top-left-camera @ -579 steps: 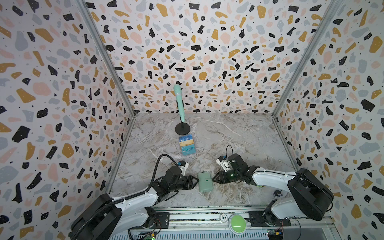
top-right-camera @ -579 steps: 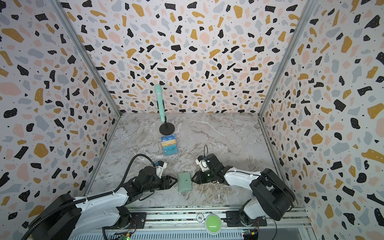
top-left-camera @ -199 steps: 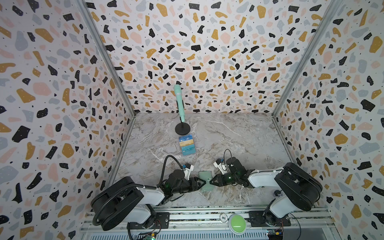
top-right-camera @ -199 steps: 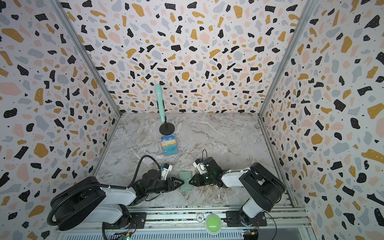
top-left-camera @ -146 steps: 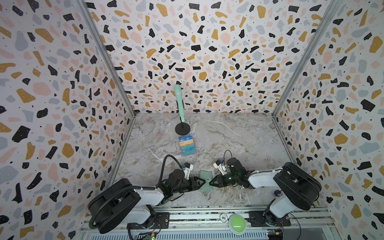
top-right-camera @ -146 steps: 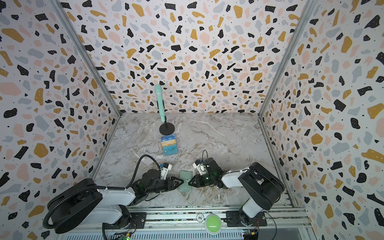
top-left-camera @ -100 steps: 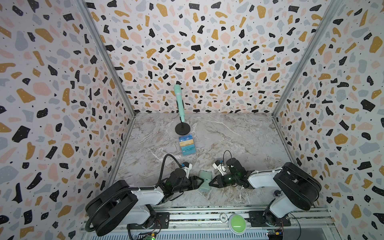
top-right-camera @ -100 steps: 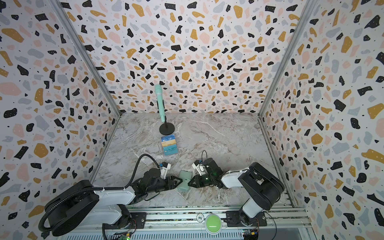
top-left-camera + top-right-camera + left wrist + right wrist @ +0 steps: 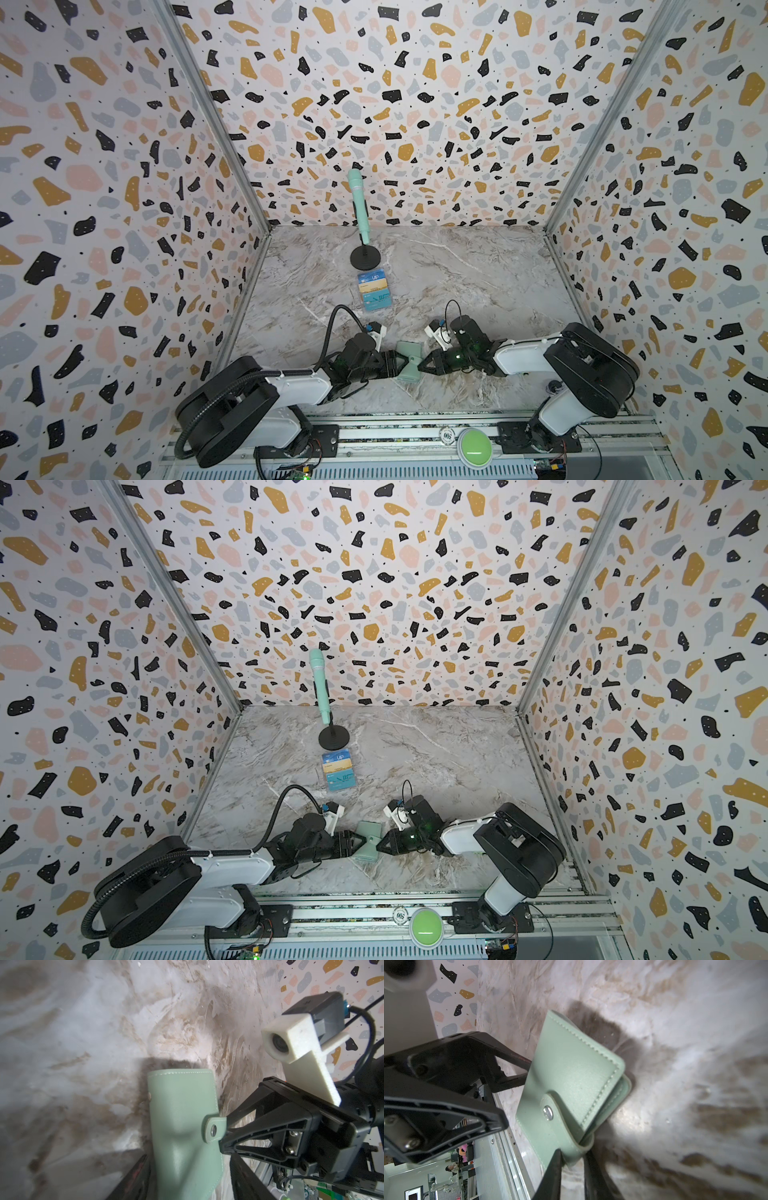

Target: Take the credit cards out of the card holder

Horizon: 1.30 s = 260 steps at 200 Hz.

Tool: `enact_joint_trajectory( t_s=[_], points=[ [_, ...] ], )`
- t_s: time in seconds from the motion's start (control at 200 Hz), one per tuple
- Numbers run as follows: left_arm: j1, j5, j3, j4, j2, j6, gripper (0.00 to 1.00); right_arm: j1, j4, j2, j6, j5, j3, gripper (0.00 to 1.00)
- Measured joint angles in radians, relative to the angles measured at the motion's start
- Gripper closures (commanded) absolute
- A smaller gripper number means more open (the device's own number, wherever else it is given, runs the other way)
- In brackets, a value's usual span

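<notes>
The mint-green card holder (image 9: 409,362) (image 9: 368,842) sits closed near the table's front edge, between my two grippers. Its snap tab (image 9: 550,1114) (image 9: 214,1130) lies on the cover. The credit cards are hidden inside it. My left gripper (image 9: 398,365) (image 9: 360,842) (image 9: 187,1184) stands open around the holder's left edge, with a gap beside one finger. My right gripper (image 9: 420,365) (image 9: 379,845) (image 9: 573,1169) comes from the right, its fingers pressed on the tab's folded loop. The holder (image 9: 571,1068) is tilted and casts a shadow on the marble.
A clear tiered stand with several cards (image 9: 374,291) stands behind the holder. A mint microphone on a black round base (image 9: 360,208) is near the back wall. Patterned walls enclose three sides. A metal rail with a green button (image 9: 473,442) runs along the front.
Both grippers have closed in on the card holder from either side. Over the last second the right jaws narrowed onto the tab, the left jaws widened, and the holder tipped slightly.
</notes>
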Motion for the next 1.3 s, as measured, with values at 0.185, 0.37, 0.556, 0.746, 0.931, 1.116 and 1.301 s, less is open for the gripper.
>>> enact_joint_trajectory(
  t_s=[0.185,0.37,0.556,0.746,0.931,1.116,1.301],
  points=[
    [0.000,0.030,-0.009,0.052,0.023,-0.013,0.38,0.000,0.028,0.019,0.001,0.006,0.003,0.83],
    [0.000,0.063,-0.026,0.086,0.026,-0.041,0.39,0.000,0.080,0.048,0.006,0.006,0.005,0.85],
    [0.000,0.076,-0.030,0.079,-0.022,-0.048,0.47,0.000,0.110,0.056,0.009,0.010,0.003,0.85],
    [0.000,0.076,-0.030,0.072,-0.061,-0.045,0.53,0.000,0.121,0.056,0.009,0.019,0.001,0.85],
    [0.000,0.076,-0.030,0.069,-0.054,-0.043,0.59,0.000,0.125,0.056,0.009,0.027,0.000,0.85],
    [0.000,0.072,-0.030,0.063,-0.039,-0.043,0.69,0.000,0.125,0.055,0.009,0.032,0.000,0.83],
    [0.000,0.052,-0.026,0.035,-0.040,-0.027,0.82,0.000,0.101,0.019,0.006,0.060,0.000,0.71]
  ],
)
